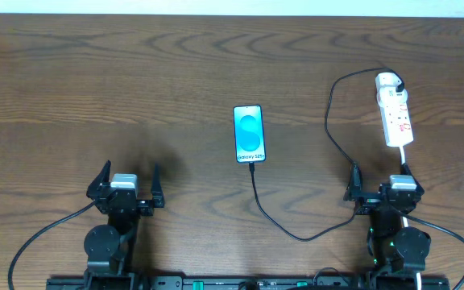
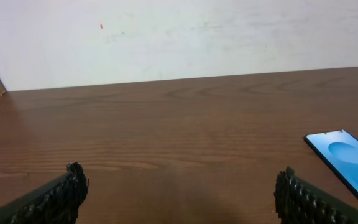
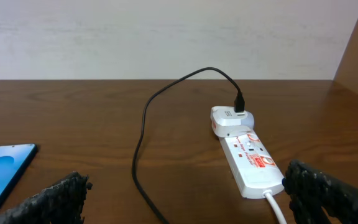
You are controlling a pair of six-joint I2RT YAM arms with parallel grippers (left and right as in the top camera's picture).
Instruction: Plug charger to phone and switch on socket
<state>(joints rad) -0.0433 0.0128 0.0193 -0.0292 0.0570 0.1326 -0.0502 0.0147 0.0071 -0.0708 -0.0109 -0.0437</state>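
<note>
We found both arms parked at the near edge of the table (image 1: pixel 135 80), the left gripper (image 1: pixel 130 176) spread wide with nothing between its fingers, and the right gripper (image 1: pixel 381 176) likewise wide apart and empty. The phone (image 1: pixel 249 133) lay flat near the middle, screen lit blue, well apart from either arm. The charger (image 1: pixel 296 235) ran from the phone's near edge in a loop toward us, then up past the right gripper to its white plug head (image 1: pixel 387 80), which sat in the far end of the socket (image 1: pixel 397 117). We could not tell whether the connector tip was fully seated in the phone or only lying against it. We judged the cable the main hazard: it passed just beside the right gripper's inner finger, so an advance toward the socket could have hooked it, yanking the tip out or dragging the phone. The red marks (image 3: pixel 252 151) looked like printed labels, not switches, so a broad fingertip might have pressed the wrong spot or shoved the light strip sideways. The white cord (image 1: pixel 405 153) beneath that arm could also have snagged.
</note>
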